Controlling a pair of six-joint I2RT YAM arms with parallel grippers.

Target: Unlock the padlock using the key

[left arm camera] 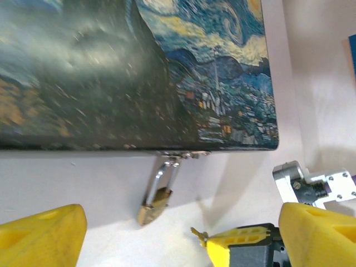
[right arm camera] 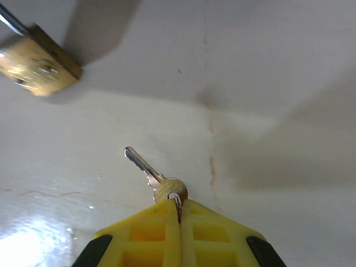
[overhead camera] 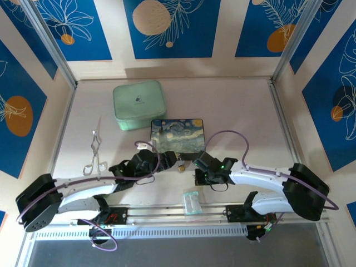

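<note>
Top view: tiny brass padlock with silver shackle [overhead camera: 181,166] on starry-painted box [overhead camera: 177,133], between my left fingers [overhead camera: 151,161] and right fingers [overhead camera: 199,165].
Left wrist: left fingers spread wide, empty; padlock just ahead, apparently locked.
Right wrist: right fingers pinched on small pale-gold key [right arm camera: 146,171], tip short of padlock. Inserting and turning remain.

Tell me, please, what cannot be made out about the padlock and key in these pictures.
Right wrist: padlock cut off by the top left edge, keyhole unseen.
Right wrist: key bow partly hidden between the right gripper's fingers.
Left wrist: padlock blurred, keyhole unclear.
Top external: padlock and key too small.
</note>
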